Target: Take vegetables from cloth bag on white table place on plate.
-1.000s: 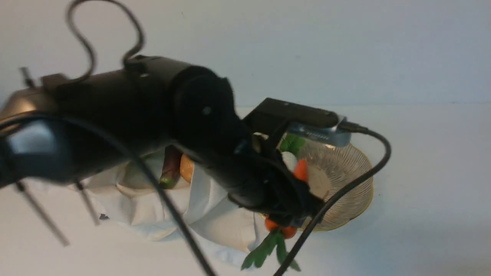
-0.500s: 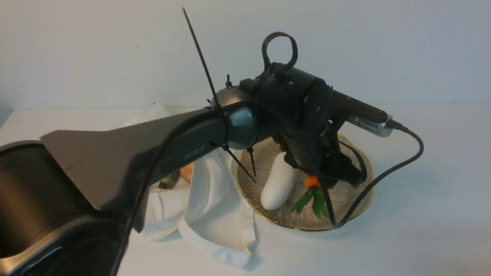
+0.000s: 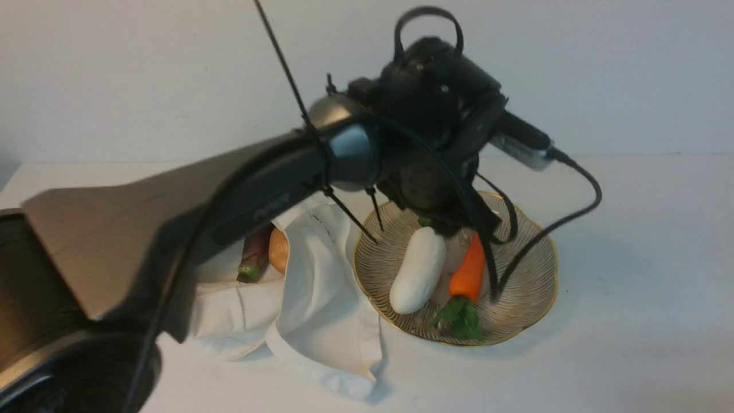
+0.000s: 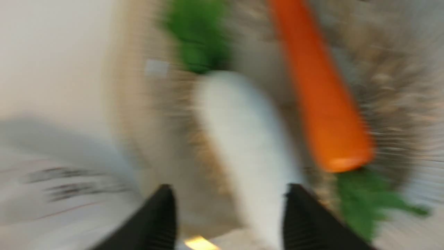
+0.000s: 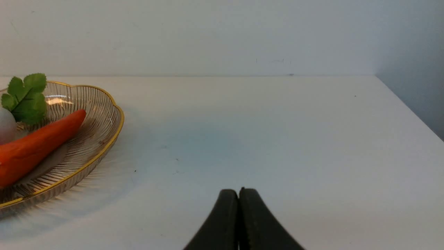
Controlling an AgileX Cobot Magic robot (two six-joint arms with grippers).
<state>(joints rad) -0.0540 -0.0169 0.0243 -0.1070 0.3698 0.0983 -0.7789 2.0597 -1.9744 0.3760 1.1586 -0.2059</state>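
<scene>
Left fingers (image 4: 158, 222) apart, carrot (image 4: 319, 104) blurred

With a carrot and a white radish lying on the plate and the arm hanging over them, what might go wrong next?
The black cable loops down over the plate beside the carrot; it might drag it when the arm moves. The left tool, open, hangs close above the white radish and may bump it. The purple vegetable lies among folds of the cloth bag, so fabric may get pinched.
</scene>
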